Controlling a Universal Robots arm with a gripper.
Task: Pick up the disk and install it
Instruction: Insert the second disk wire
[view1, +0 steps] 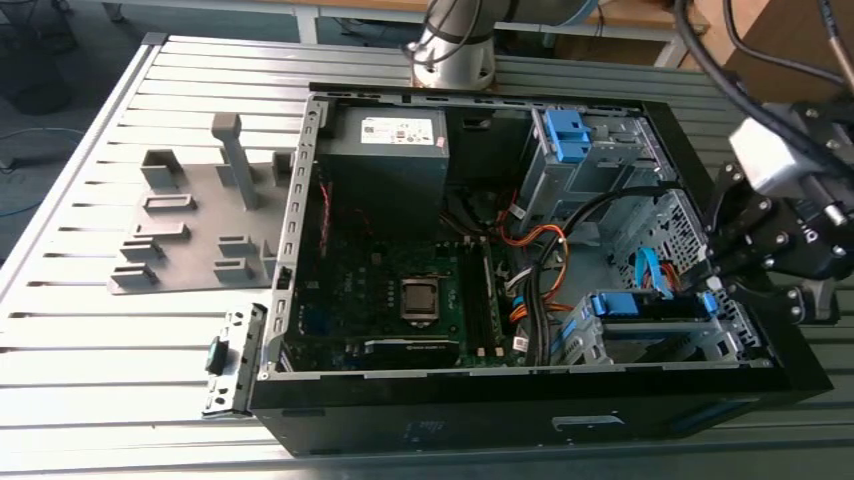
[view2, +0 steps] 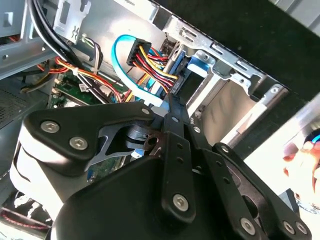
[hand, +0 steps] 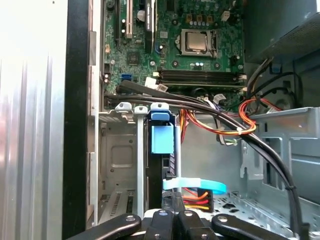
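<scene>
The disk stands on edge in the drive cage at the case's front corner, on the exterior view's right, with its blue carrier frame uppermost. In the first wrist view the disk's blue tab sits in a slot of the cage. My gripper hangs right at the cage's outer side. Its black fingers are together, and the gripper is shut with its tips against the disk's near end. They pinch no part of it.
The open black case lies on a slatted metal table. A light blue data cable and bundled power wires cross just beside the fingers. The power supply and a blue bracket sit at the far end; a grey fixture plate lies outside.
</scene>
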